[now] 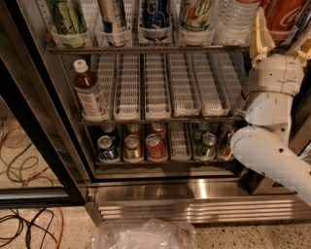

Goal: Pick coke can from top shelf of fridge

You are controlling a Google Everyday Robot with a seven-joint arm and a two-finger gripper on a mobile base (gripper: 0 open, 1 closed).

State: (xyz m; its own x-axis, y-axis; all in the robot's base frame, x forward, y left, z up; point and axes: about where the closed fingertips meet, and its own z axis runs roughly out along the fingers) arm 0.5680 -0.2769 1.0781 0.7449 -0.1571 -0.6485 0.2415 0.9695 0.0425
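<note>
Reach comes from below and to the right. The white arm (269, 97) rises in front of the fridge (194, 192) so that the gripper (282, 35) meets the right end of the top shelf (146, 48) at can height, probably because the rail and clear lane fronts block a lower approach. The coke can (287, 13) stands upright right at the gripper, in the rightmost lane of that shelf, its red side and white script showing just above it. The gripper is still part open and has not closed on the can. Just to the gripper's left is a clear water bottle (232, 19), and further left along the same rail are a green-and-white can (197, 12) and other drinks. Each is kept in its own plastic lane front, so a neighbour should not tip when one is drawn out. Below the gripper and to its left lie the long white slotted trays (155, 82), with one brown-liquid bottle (90, 95) at the far left. Lower again is a row of small cans (155, 146). My judgement is that the grasp comes next, then a lift to clear the lane front and a pull back out.
</note>
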